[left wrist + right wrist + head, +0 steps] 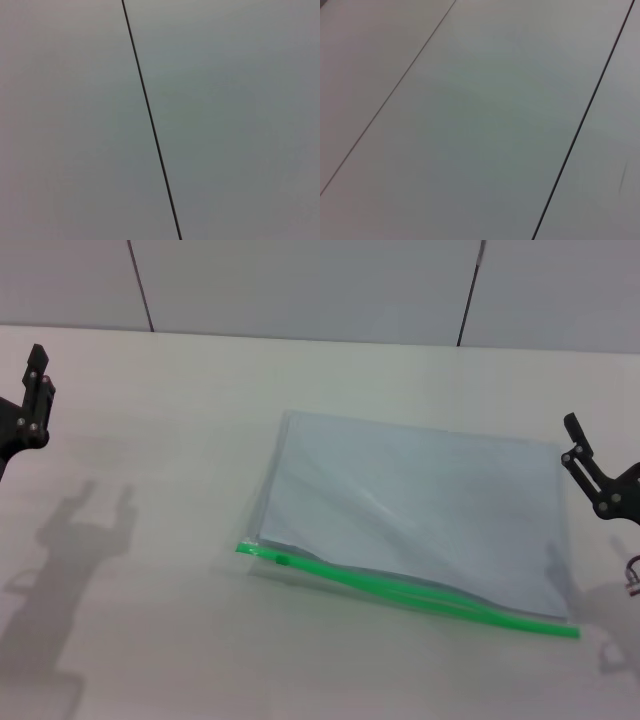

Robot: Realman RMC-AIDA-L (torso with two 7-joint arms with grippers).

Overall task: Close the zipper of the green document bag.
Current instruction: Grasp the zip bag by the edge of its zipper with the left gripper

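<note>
From my head, the green document bag (415,515) lies flat mid-table (150,440), its zipper (400,588) along the near edge. My left gripper (30,405) and right gripper (600,480) hang at the table's side edges; their claws are apart. Both wrists show only wall panels (225,125).

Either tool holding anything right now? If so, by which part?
Nothing held. The left tool and right tool sit at the table's far sides, apart from the flat translucent pale blue-grey document bag with its green zipper.
</note>
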